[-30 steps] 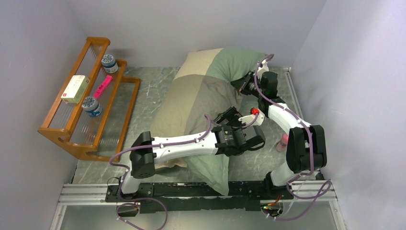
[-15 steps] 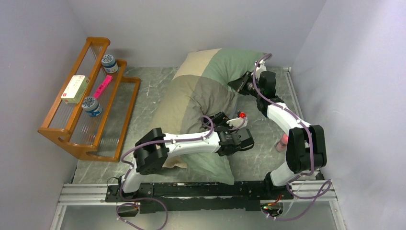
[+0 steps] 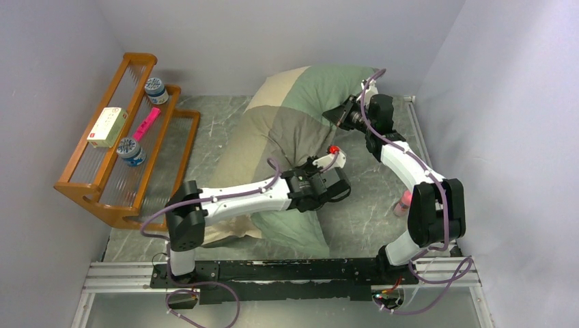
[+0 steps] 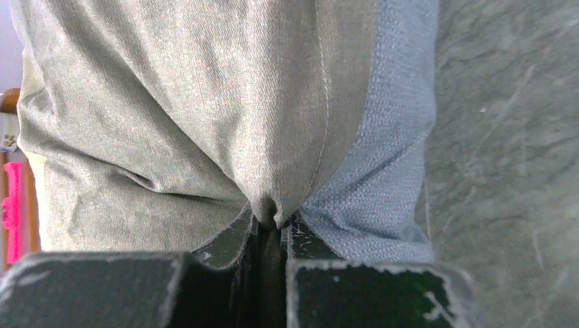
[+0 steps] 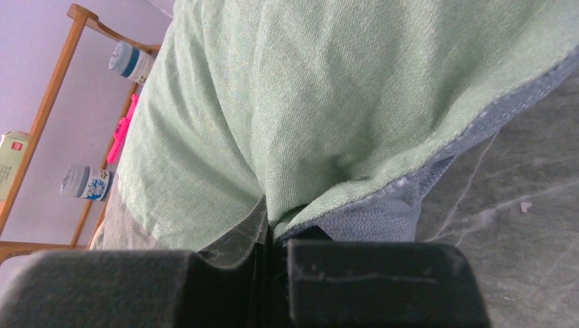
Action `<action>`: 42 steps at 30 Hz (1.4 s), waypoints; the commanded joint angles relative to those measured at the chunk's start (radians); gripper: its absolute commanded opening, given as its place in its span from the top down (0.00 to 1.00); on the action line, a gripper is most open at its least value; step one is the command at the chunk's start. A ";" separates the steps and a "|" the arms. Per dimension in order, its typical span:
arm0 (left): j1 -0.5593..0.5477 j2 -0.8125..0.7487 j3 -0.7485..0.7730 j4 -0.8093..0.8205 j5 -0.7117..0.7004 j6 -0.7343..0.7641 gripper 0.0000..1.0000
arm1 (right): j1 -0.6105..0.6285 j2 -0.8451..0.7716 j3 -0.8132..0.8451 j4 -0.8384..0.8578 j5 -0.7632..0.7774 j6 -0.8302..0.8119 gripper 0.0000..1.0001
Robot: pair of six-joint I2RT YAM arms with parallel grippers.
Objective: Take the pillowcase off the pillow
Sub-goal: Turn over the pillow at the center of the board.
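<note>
Overhead, the pillowcase (image 3: 287,130) lies plump on the grey marbled worktop (image 3: 369,205), running from the far wall down toward the arm bases, its patchwork face of beige, green and olive-grey turned up. The left gripper (image 3: 322,164) sits at the case's right edge about halfway along. The right gripper (image 3: 339,115) is at the same edge farther back, on the green panel. A wooden rack (image 3: 89,184) at the left holds two jars (image 3: 156,89), a box (image 3: 108,126) and a pink item (image 3: 146,124). A small pink bottle (image 3: 404,201) stands by the right arm.

In the left wrist view, the left gripper (image 4: 271,232) has its jaws together on a small pucker of olive-grey cloth, right at the seam where the grey-blue face (image 4: 389,171) begins; the fabric pulls into folds toward the pinch.

In the right wrist view, the right gripper (image 5: 273,236) is likewise clamped on a fold of the green panel (image 5: 307,89), with the grey-blue edge showing just beneath, above the worktop.
</note>
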 commanded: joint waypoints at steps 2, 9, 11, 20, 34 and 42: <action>0.012 -0.150 0.029 0.091 0.211 0.121 0.95 | 0.031 -0.038 0.141 -0.003 -0.063 -0.024 1.00; 0.012 -0.215 0.127 0.160 0.346 0.256 0.95 | 0.031 -0.045 0.292 -0.125 0.019 -0.075 1.00; 0.012 -0.209 0.178 0.151 0.379 0.269 0.95 | 0.030 -0.053 0.336 -0.163 0.052 -0.107 1.00; 0.017 -0.225 0.335 0.170 0.622 0.238 0.95 | 0.028 -0.072 0.555 -0.354 0.192 -0.268 1.00; 0.161 -0.370 0.092 0.503 1.246 -0.051 0.95 | 0.029 -0.088 0.783 -0.628 0.325 -0.453 1.00; 0.305 -0.453 -0.031 0.450 1.148 -0.063 0.95 | 0.032 -0.040 0.747 -0.609 0.220 -0.419 1.00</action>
